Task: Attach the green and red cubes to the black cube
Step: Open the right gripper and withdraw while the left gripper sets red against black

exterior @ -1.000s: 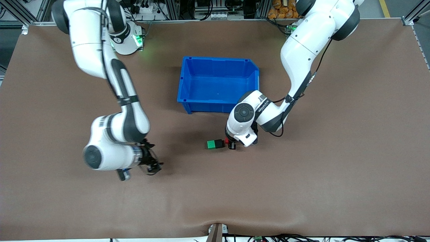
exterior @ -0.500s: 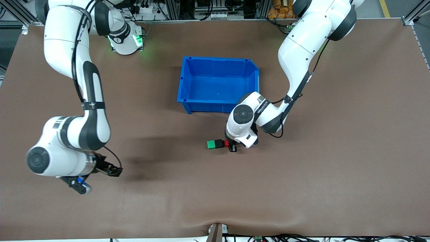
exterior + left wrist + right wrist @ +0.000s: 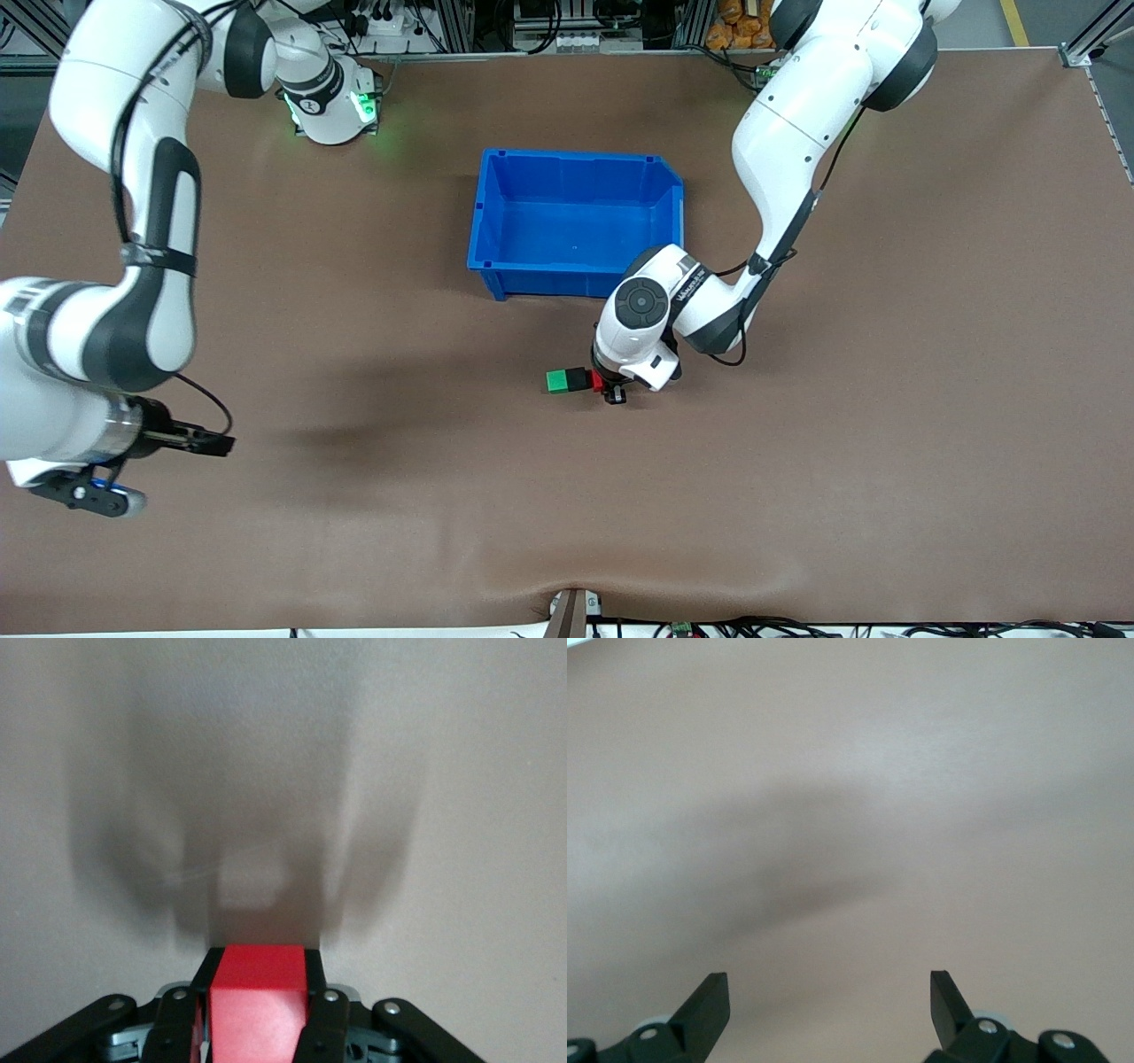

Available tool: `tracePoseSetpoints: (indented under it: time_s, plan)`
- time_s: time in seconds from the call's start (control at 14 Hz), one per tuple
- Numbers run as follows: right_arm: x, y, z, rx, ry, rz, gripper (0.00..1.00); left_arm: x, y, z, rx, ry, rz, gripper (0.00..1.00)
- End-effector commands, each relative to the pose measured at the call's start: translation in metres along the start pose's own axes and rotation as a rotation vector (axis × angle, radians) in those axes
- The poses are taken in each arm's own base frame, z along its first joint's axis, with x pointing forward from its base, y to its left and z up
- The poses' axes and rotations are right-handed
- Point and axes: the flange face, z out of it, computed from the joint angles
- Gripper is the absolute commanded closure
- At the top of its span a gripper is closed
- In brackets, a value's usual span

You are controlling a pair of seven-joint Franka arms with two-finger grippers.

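The green cube [image 3: 557, 381] sits on the brown table, joined to the black cube [image 3: 577, 379], nearer the front camera than the blue bin. The red cube [image 3: 597, 381] is at the black cube's other face, held in my left gripper [image 3: 609, 387], which is shut on it low at the table. In the left wrist view the red cube [image 3: 258, 1001] fills the gap between the fingers [image 3: 325, 1028]. My right gripper [image 3: 217, 442] is open and empty, over bare table toward the right arm's end; its fingertips [image 3: 706, 999] show only table.
The blue bin [image 3: 576, 221] stands empty at the table's middle, farther from the front camera than the cubes. The left arm's wrist [image 3: 642, 306] hangs just over the bin's near corner.
My right arm has swung away from the cubes toward the right arm's end of the table, gripper open. The left gripper with the red cube has stayed against the black cube.
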Motion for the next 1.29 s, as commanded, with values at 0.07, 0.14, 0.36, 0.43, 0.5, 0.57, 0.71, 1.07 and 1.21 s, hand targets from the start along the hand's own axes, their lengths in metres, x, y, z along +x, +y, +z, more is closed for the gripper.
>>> tracePoseSetpoints:
  time_s: [0.07,0.14,0.36,0.43,0.5,0.57,0.71,1.07,1.21]
  plan:
    - [-0.040,0.028,-0.078,0.038,-0.063,-0.039,0.00,-0.013,-0.003,0.019,-0.021,-0.034,-0.018,1.00]
    - [-0.050,0.037,-0.098,0.063,-0.057,-0.033,0.00,-0.013,-0.003,0.019,-0.023,-0.036,-0.017,1.00]
    - [-0.060,0.045,-0.113,0.067,-0.060,-0.030,0.00,-0.012,-0.002,0.019,-0.023,-0.036,-0.012,0.83]
    - [-0.072,0.048,-0.130,0.083,-0.076,-0.035,0.00,-0.012,-0.003,0.019,-0.024,-0.036,-0.008,0.46]
    - [-0.084,0.048,-0.138,0.090,-0.111,-0.041,0.00,-0.013,-0.003,0.016,-0.028,-0.036,-0.001,0.15]
    - [-0.095,0.051,-0.148,0.101,-0.140,-0.047,0.00,-0.014,-0.002,0.009,-0.038,-0.031,0.019,0.00]
    - [-0.121,0.046,-0.156,0.116,-0.251,-0.086,0.00,-0.022,-0.004,-0.014,-0.050,-0.019,0.081,0.00]
    - [-0.124,0.040,-0.169,0.034,-0.192,-0.121,0.00,-0.028,-0.004,-0.116,-0.017,0.037,0.407,0.00]
    - [-0.123,0.072,-0.188,0.077,-0.152,-0.206,0.00,-0.015,0.007,-0.164,-0.015,0.064,0.519,0.00]
